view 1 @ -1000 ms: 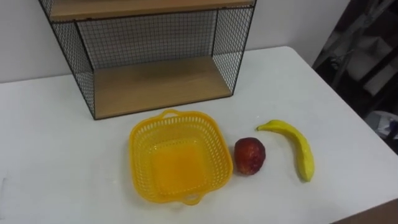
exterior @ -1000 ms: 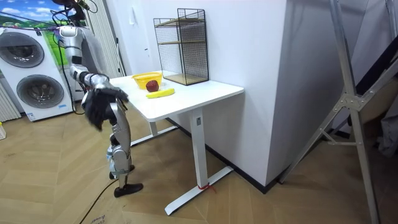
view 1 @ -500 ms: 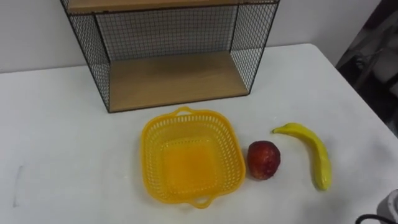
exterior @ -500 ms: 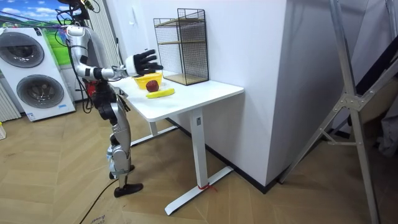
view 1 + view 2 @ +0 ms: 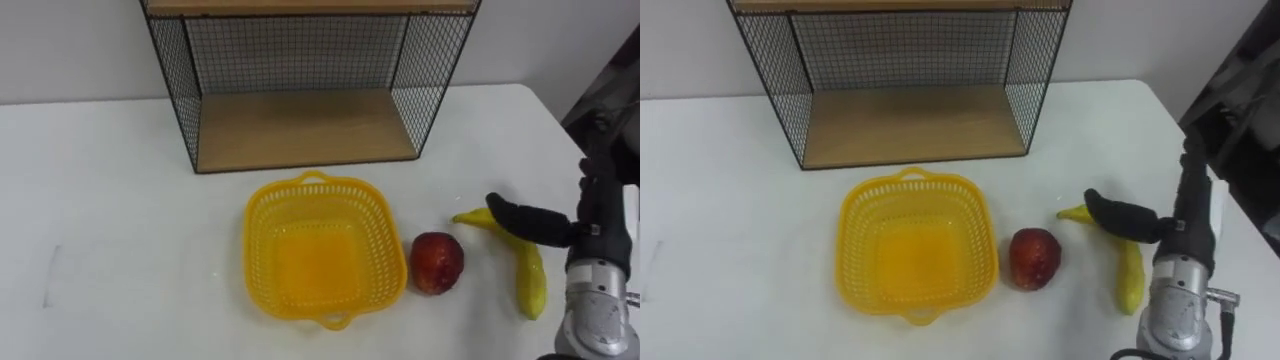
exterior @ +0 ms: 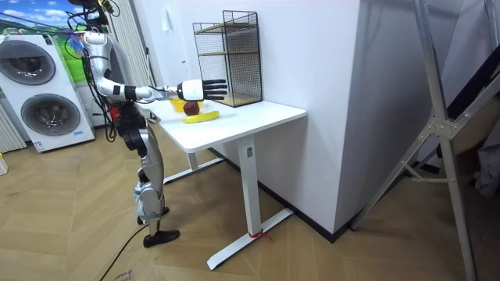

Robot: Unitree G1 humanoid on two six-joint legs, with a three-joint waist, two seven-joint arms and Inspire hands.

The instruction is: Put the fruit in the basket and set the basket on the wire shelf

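A yellow plastic basket (image 5: pixel 383 240) stands empty on the white table (image 5: pixel 100 200). Right of it lies a red apple (image 5: pixel 436 263), and further right a yellow banana (image 5: pixel 530 282). The black wire shelf (image 5: pixel 300 125) with a wooden floor stands behind the basket against the wall. My right hand (image 5: pixel 598 215) hovers over the banana at the table's right side, fingers straight and thumb spread toward the apple, holding nothing. In the room view I stand at the table with that hand (image 6: pixel 205 88) stretched out above the fruit (image 6: pixel 200 117).
The table's right edge runs close past the banana, with dark clutter (image 5: pixel 610 90) beyond it. The shelf has a second wooden level (image 5: pixel 900 5) above. Two washing machines (image 6: pixel 39 94) stand behind me.
My right arm has risen from beside my body and reached out over the table to above the banana. The camera has shifted, so everything sits further right in the eye view.
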